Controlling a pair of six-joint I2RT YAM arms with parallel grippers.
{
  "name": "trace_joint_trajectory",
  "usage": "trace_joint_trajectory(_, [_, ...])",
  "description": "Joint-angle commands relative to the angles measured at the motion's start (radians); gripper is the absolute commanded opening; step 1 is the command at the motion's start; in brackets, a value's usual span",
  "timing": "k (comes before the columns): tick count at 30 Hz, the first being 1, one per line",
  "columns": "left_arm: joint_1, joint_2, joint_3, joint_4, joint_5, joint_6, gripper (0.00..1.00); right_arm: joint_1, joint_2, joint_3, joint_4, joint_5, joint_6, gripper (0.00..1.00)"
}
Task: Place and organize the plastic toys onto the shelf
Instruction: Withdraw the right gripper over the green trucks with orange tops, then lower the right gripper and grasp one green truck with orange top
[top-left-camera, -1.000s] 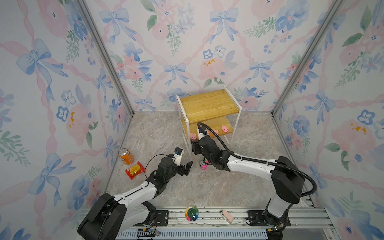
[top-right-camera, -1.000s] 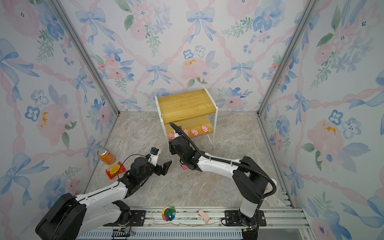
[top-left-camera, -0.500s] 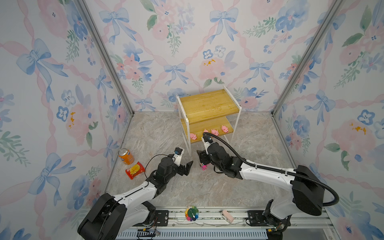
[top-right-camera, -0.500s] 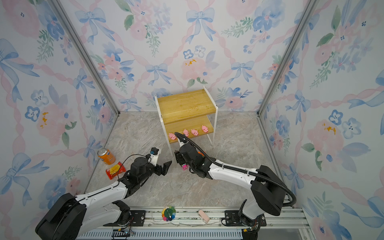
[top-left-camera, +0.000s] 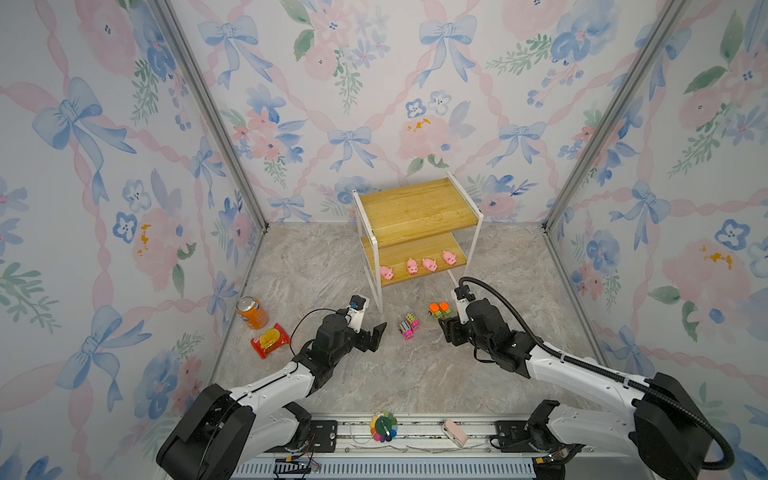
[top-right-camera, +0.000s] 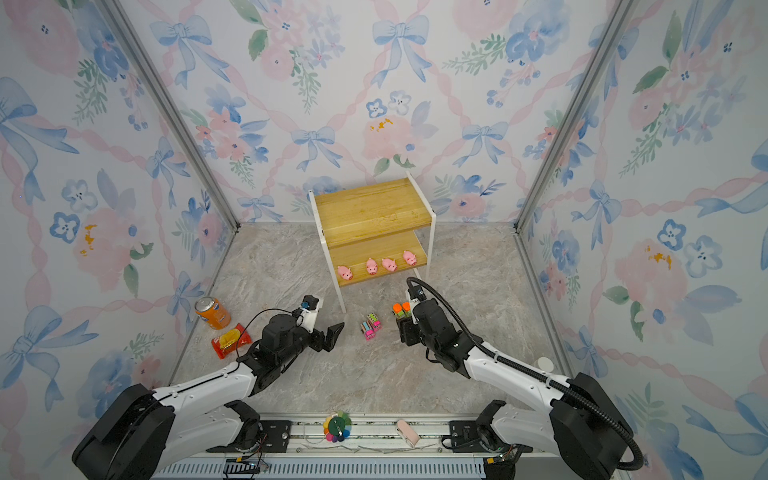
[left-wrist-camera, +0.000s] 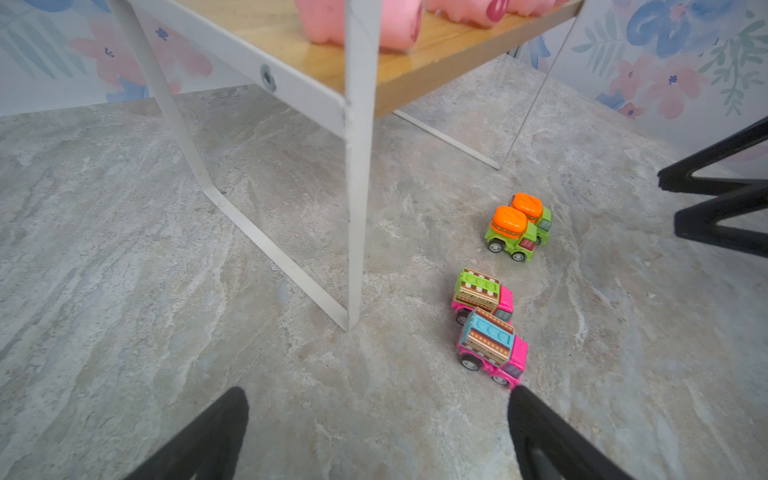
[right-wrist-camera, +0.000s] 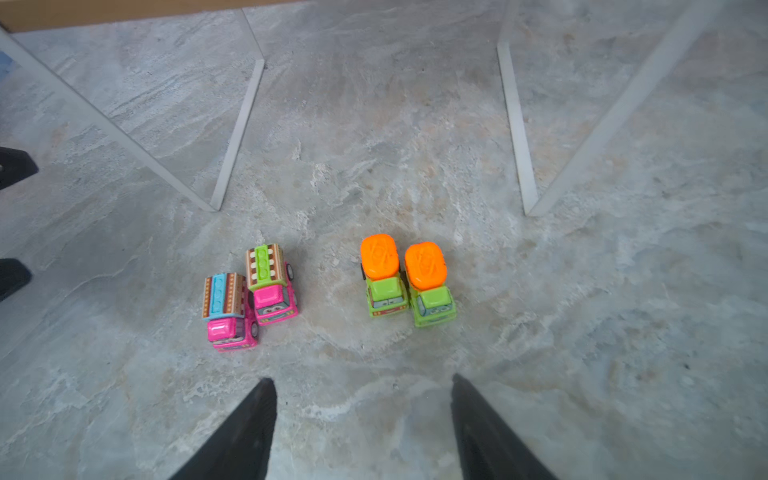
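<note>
Floral walls close round a grey marbled bench. Toward its back edge stands the shelf, with four pink pigs lined along the front edge of the lower board. Trucks come next, I'd say. The right gripper, jaws apart and empty, hovers near the green trucks on the bench and needs to drop around one. The left gripper, also spread and empty, sits by the pink trucks.
</note>
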Motion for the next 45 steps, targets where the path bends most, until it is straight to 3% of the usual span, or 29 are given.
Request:
trace_joint_trajectory(1, [0.005,0.005,0.005,0.008,0.016,-0.013,0.98,-0.047,0.029,-0.015,0.006,-0.023,0.045,0.67])
trace_joint_trajectory(15, [0.003,0.015,0.015,0.008,0.004,-0.027,0.98,-0.106,0.195,0.028,0.061,0.086,-0.032,0.57])
trace_joint_trajectory(26, [-0.009,0.027,0.026,0.008,-0.001,-0.031,0.98,-0.135,0.318,0.109,0.111,-0.065,-0.136,0.52])
trace_joint_trajectory(45, [-0.014,0.009,0.027,0.003,-0.011,-0.04,0.98,-0.169,0.444,0.207,0.046,-0.118,-0.21,0.47])
